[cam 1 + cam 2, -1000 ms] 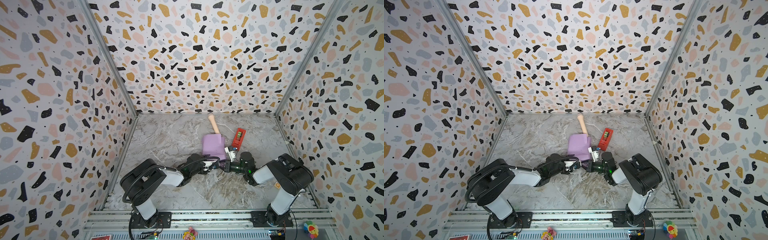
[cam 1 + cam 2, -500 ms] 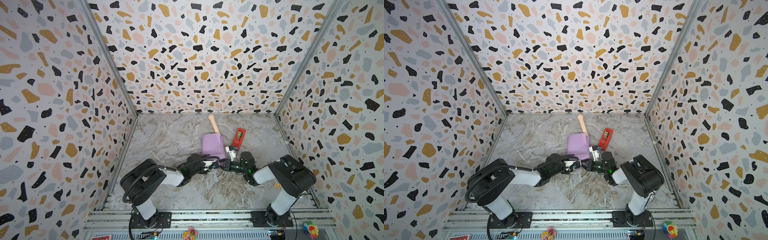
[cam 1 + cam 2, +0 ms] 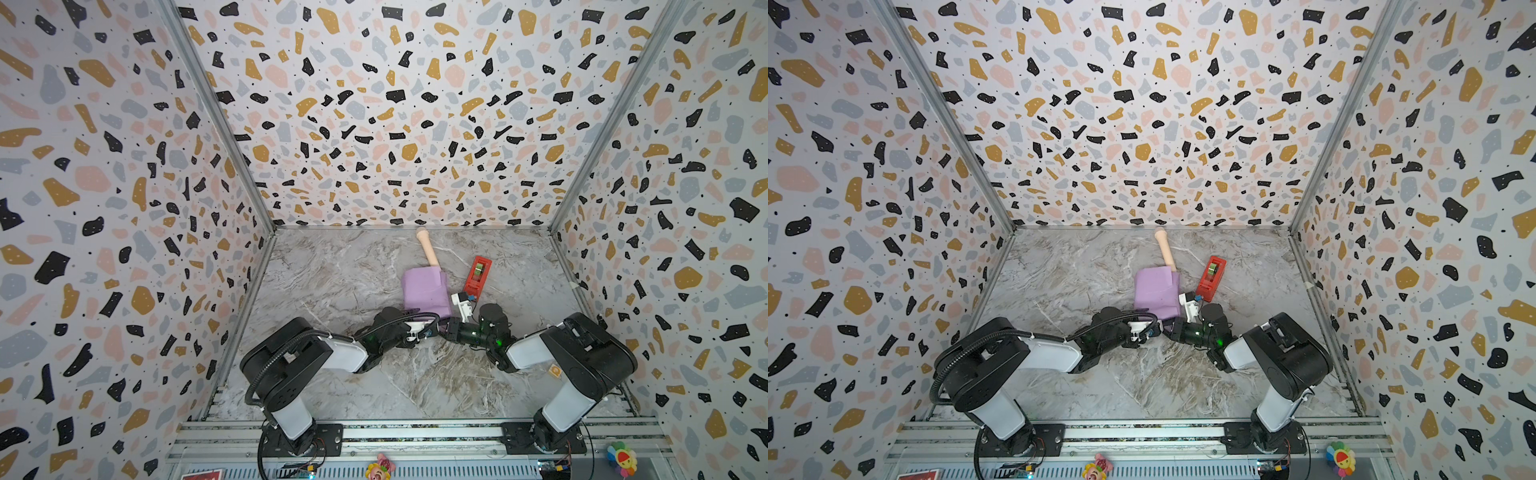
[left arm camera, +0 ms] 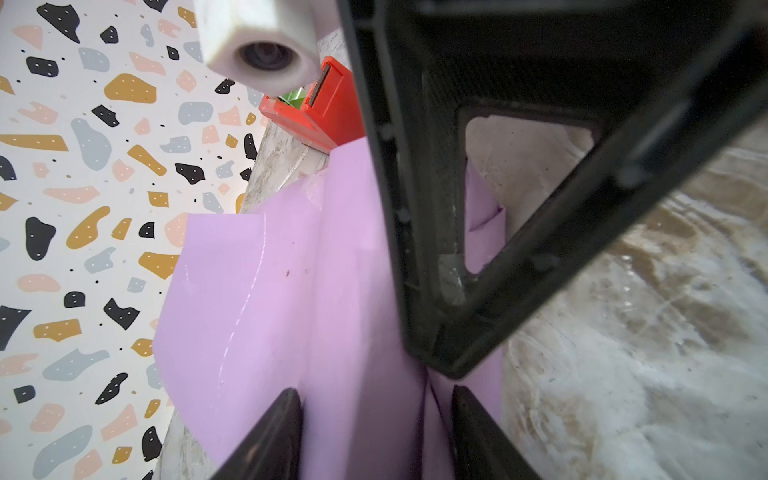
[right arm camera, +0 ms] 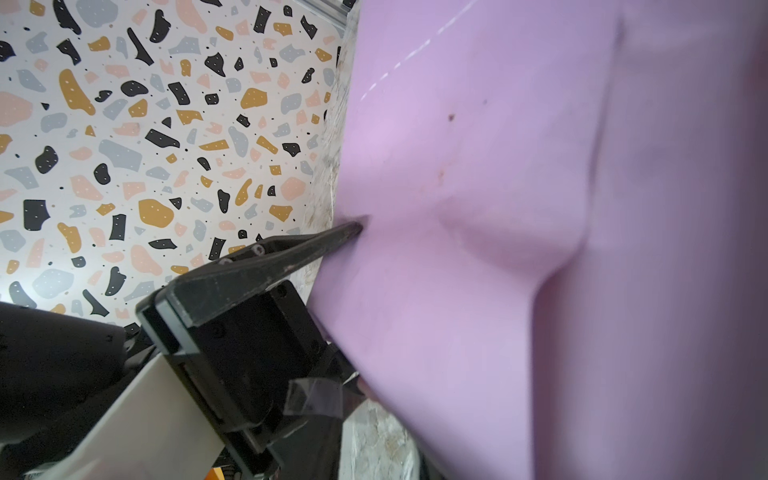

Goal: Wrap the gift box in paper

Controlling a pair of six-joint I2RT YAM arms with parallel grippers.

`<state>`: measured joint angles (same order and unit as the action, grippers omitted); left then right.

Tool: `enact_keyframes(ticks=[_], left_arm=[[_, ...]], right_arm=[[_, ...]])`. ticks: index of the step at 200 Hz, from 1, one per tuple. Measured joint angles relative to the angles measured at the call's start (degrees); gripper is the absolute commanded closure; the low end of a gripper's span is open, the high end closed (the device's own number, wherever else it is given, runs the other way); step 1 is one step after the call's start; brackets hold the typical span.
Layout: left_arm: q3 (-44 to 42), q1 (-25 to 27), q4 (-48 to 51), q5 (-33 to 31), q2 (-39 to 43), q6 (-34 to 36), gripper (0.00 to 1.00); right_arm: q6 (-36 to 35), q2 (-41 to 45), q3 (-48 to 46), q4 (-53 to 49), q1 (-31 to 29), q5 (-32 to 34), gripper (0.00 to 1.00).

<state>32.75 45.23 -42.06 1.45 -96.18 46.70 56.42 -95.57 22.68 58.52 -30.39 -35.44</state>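
- Comparing this moment with one second earlier: the paper, the microphone and the dispenser lie in the same places, and both arms keep nearly the same pose.
- The paper (image 3: 426, 293) forms a folded parcel, lilac face outward, on the marble table (image 3: 332, 282), slightly right of centre. The gift box is hidden inside it, and no navy face shows.
- The left gripper (image 4: 374, 390) grasps the parcel's near edge. Its fingers straddle the paper, and one fingertip (image 5: 353, 228) dents the sheet. A scrap of clear tape (image 5: 316, 399) hangs by a finger of the right gripper.
- The right gripper (image 3: 449, 326) meets the same near edge, with one finger touching the paper. Whether this claw is released or clenched cannot be told.
- The parcel's far edge reaches the lower end of the beige toy microphone (image 3: 427, 248).
- The red tape dispenser (image 3: 478, 274) stands just beside the parcel's far right corner, not touching it.
- Open table lies to the left of the parcel and on the near side, between the two arm bases.
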Motion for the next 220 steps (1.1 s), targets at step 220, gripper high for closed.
enact_keyframes(ticks=[220], left_arm=[[0.02, -0.02, 0.02, 0.00, 0.00, -0.31, 0.45]], right_arm=[[0.50, 8.15, -2.03, -8.96, 1.49, 2.01, 0.50]])
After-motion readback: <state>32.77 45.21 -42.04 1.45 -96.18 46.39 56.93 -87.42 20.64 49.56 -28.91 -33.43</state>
